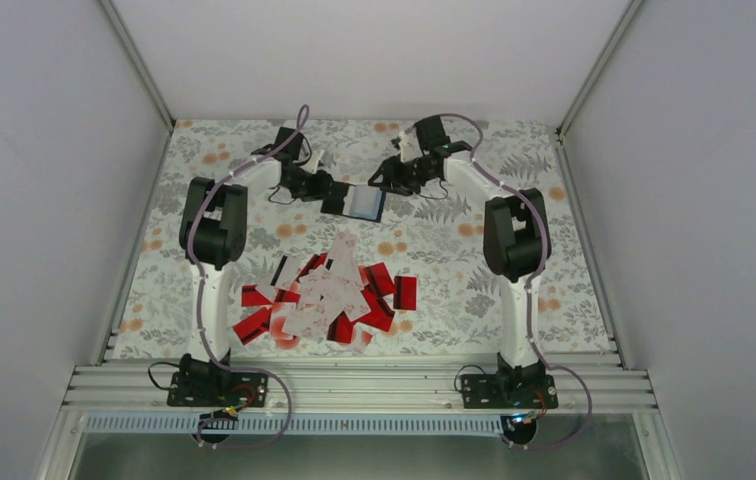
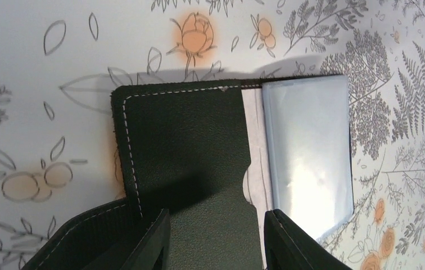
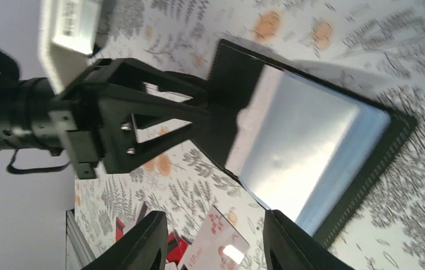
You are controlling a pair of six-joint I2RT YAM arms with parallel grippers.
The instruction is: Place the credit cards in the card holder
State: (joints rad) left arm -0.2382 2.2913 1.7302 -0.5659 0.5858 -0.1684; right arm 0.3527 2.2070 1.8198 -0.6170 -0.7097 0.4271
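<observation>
Open card holder [image 1: 362, 203] at far middle of desk [image 1: 554, 240], long axis left-right; left tool [image 2: 216, 239] straddling its black flap. Beside it right tool [image 3: 216, 244] spread, empty. Heap of credit cards [image 1: 324, 298] nearward, well apart from both tools (right arm free to fetch).

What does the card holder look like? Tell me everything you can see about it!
The card holder is a small black folding wallet. It lies open on the flowery table, farther from the arm bases than the pile of credit cards. It looks like dark leather with pale stitching along its edge. Inside is a shiny, pale blue-grey see-through pocket. The left gripper straddles its black flap, and the right gripper hovers open beside it.
</observation>
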